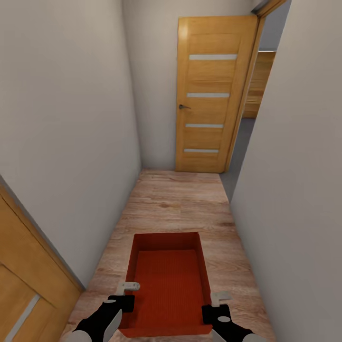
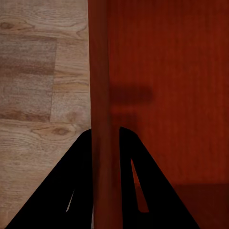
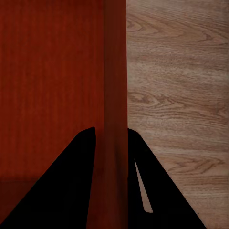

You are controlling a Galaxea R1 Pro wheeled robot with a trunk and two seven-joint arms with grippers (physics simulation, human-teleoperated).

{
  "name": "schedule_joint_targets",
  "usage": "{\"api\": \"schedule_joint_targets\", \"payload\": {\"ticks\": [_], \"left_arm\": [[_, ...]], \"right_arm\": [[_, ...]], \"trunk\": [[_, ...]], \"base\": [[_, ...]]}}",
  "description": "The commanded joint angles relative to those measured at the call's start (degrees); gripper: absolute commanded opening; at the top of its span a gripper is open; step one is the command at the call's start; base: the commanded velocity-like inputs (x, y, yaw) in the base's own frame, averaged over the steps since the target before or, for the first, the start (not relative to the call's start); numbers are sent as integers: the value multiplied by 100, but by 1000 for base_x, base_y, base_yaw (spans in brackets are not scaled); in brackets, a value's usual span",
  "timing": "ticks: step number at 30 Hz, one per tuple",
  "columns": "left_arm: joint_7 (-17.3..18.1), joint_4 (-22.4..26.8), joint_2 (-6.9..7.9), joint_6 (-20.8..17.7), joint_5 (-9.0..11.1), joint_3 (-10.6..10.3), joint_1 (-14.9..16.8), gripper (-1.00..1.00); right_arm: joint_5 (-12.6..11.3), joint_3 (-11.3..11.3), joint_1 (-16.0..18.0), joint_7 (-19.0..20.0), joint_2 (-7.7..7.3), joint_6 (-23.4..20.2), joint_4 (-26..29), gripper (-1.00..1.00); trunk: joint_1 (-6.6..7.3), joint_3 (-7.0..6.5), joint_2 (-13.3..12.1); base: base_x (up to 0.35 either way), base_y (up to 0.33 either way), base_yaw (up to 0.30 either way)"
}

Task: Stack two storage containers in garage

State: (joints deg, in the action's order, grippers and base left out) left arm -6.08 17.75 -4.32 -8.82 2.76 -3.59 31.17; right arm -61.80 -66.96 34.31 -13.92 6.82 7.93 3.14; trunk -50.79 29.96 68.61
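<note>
While we carry the storage container (image 1: 168,285) down the narrow hallway, each pincer is clamped on one of its long walls: the left pincer (image 2: 106,143) has its dark fingers (image 2: 78,181) closed on either side of the left wall, one inside the bin and one outside, and the right pincer (image 3: 111,140) grips the right wall the same way. The head view shows the bin held low in front of us, above the wood-plank floor (image 1: 175,204) and between the two plain walls of the corridor.

We judge this to be the transport leg, with the garage not yet reached. An orange door with pale stripes (image 1: 211,95) stands at the far end, and an opening (image 1: 247,133) just to its right shows grey flooring beyond. To do this well, we should keep both grips firm and level so that the thin walls do not twist. We should also hold the bin on the corridor's centre line and turn slowly towards that opening, since the passage leaves little room on either side.

The container looks empty: we see only its ribbed red floor and bare inner walls. A second bin is not among what we can see here.
</note>
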Motion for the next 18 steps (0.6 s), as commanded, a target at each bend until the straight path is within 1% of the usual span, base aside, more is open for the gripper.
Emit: {"api": "schedule_joint_targets", "payload": {"ticks": [1, 18], "left_arm": [[-51, -8, 72, -41, -21, 42, 1, -100], [-51, -8, 72, -41, -22, 42, -3, -100]], "right_arm": [[-16, -7, 5, -49, -146, 156, -24, -100], [-16, -1, 5, -49, -146, 156, -24, -100]], "trunk": [[-3, 5, 3], [-3, 5, 3]], "base": [[324, 0, 0], [325, 0, 0]]}}
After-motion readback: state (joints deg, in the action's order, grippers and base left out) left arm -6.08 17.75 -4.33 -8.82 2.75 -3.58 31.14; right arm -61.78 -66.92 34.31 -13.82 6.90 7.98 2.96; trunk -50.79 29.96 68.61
